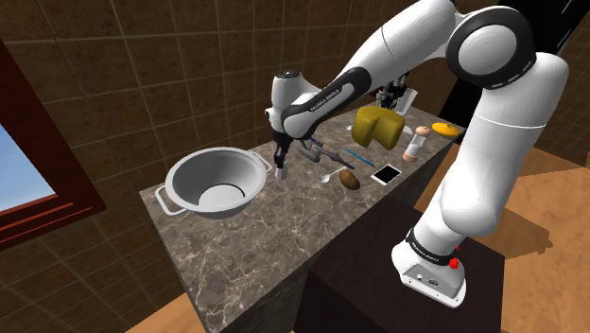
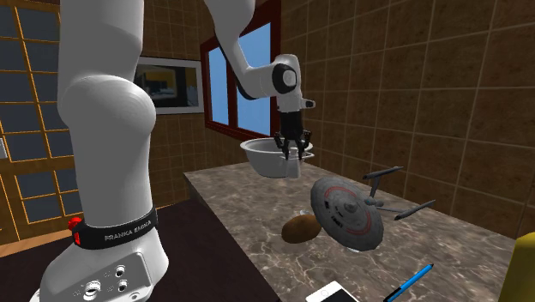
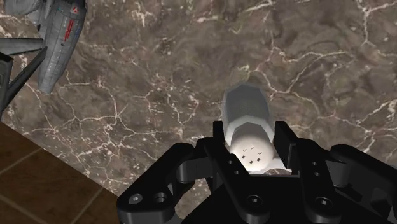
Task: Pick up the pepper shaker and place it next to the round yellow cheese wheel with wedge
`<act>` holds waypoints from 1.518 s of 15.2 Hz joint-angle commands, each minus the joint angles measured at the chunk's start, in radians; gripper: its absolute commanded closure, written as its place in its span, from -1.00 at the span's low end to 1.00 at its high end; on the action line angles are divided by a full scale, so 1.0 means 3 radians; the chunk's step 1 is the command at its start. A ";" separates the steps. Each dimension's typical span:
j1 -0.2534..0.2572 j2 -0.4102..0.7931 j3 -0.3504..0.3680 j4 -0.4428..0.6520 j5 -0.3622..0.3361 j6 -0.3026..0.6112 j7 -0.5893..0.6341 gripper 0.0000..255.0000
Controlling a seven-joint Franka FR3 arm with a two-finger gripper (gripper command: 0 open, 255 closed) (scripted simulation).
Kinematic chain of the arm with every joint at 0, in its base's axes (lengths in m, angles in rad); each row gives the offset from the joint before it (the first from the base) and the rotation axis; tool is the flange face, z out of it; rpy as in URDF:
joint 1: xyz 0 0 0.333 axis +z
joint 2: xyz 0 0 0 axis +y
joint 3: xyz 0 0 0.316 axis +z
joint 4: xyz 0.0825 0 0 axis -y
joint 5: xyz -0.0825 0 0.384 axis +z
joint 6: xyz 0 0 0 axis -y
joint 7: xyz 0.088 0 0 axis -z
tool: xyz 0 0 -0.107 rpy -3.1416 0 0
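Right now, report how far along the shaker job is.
Done: the gripper is shut on the shaker, beside the bowl. In hand: the lift; I cannot tell whether it has left the counter. Left: carrying it to the cheese and setting it down alongside.

Brown tiled walls (image 1: 142, 76), red-framed window (image 1: 19, 175), veined marble counter (image 1: 246, 241), wooden floor (image 1: 558, 180).

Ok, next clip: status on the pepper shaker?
Claw shut on pale shaker, beside the bowl. Cheese wheel at counter's other end. Spaceship model and brown lump between.
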 commanded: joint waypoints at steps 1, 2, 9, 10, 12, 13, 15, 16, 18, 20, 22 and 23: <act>-0.0001 -0.0073 0.0004 0.0012 0.0016 -0.0087 -0.0016 1.00; -0.0001 -0.0104 0.0006 0.0024 0.0024 -0.0128 -0.0024 1.00; -0.0001 -0.0301 0.0015 0.0126 0.0069 -0.0425 -0.0074 1.00; 0.0000 -0.0326 0.0015 0.0143 0.0075 -0.0468 -0.0080 1.00; 0.0000 -0.0376 0.0017 0.0180 0.0085 -0.0554 -0.0093 1.00; 0.0000 -0.0399 0.0018 0.0200 0.0090 -0.0597 -0.0099 1.00; 0.0001 -0.0445 0.0019 0.0241 0.0100 -0.0683 -0.0111 1.00; 0.0002 -0.0466 0.0019 0.0263 0.0105 -0.0726 -0.0116 1.00; 0.0002 -0.0507 0.0020 0.0309 0.0113 -0.0812 -0.0128 1.00; 0.0003 -0.0546 0.0021 0.0357 0.0121 -0.0899 -0.0138 1.00; 0.0004 -0.0582 0.0022 0.0409 0.0129 -0.0986 -0.0148 1.00; 0.0004 -0.0599 0.0022 0.0436 0.0132 -0.1029 -0.0153 1.00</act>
